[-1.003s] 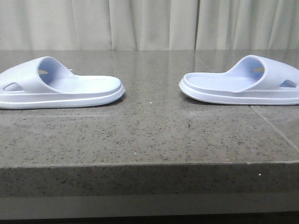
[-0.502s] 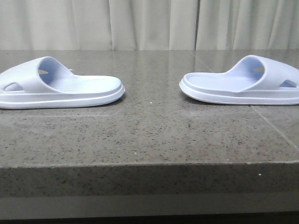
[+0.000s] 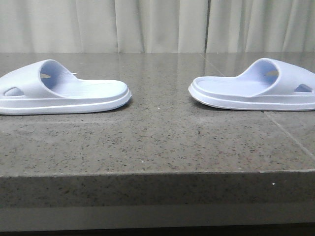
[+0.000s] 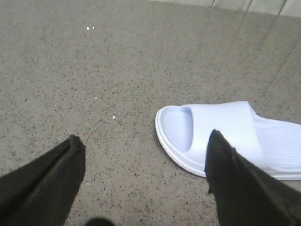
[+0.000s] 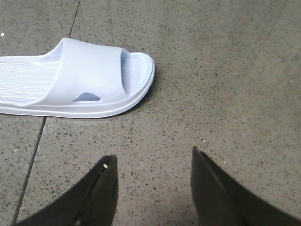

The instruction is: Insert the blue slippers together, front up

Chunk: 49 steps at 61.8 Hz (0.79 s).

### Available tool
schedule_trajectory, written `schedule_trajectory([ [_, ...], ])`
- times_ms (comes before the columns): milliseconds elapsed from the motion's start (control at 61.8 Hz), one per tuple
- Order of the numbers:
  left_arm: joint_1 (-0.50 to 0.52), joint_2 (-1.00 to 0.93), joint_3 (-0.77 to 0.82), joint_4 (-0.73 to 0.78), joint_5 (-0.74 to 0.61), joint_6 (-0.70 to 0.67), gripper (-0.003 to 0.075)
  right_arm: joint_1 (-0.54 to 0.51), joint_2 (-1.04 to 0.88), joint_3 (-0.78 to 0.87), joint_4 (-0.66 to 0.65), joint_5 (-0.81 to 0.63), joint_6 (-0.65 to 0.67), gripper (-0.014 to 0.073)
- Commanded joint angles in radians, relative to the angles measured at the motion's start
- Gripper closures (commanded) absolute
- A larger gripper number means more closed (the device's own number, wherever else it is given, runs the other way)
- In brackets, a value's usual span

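Both grippers (L (image 4: pixel 143 162), R (image 5: pixel 153 181)) spread wide, empty; 2 blue slippers (image 3: pixel 64 91) lie beyond the jaws, untouched.

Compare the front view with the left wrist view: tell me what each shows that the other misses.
Only the front view shows the right slipper and the table's front edge. Only the left wrist view shows the left gripper, open above bare stone, holding nothing. Both show the left slipper lying sole-down on the speckled table.
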Motion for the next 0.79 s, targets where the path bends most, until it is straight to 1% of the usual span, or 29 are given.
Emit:
schedule_trajectory([
  [0, -0.007, 0.070, -0.052, -0.026, -0.045, -0.003, 0.0190, -0.008, 0.011, -0.032, -0.009, -0.060, -0.001, 0.0197],
  [162, -0.007, 0.236, -0.145, -0.030, 0.099, -0.002, 0.0216, -0.008, 0.011, -0.032, -0.001, -0.060, -0.001, 0.0197],
  [243, -0.007, 0.309, -0.190, -0.030, 0.136, -0.002, 0.0231, -0.008, 0.011, -0.032, -0.001, -0.060, -0.001, 0.0197],
  [372, -0.004, 0.435, -0.264, -0.030, 0.196, 0.003, 0.0231, -0.008, 0.011, -0.032, -0.001, -0.059, -0.001, 0.0197],
  [453, 0.021, 0.498, -0.301, -0.059, 0.213, 0.032, 0.0231, -0.008, 0.011, -0.032, -0.001, -0.062, -0.001, 0.0197],
  [550, 0.081, 0.570, -0.330, -0.231, 0.216, 0.163, 0.0231, -0.008, 0.011, -0.032, -0.001, -0.062, -0.001, 0.0197],
  [647, 0.141, 0.629, -0.350, -0.457, 0.226, 0.345, 0.0231, -0.008, 0.011, -0.032, -0.001, -0.062, -0.001, 0.0197],
  [777, 0.201, 0.703, -0.364, -0.628, 0.238, 0.474, 0.0231, -0.008, 0.011, -0.032, -0.001, -0.063, -0.001, 0.0197],
])
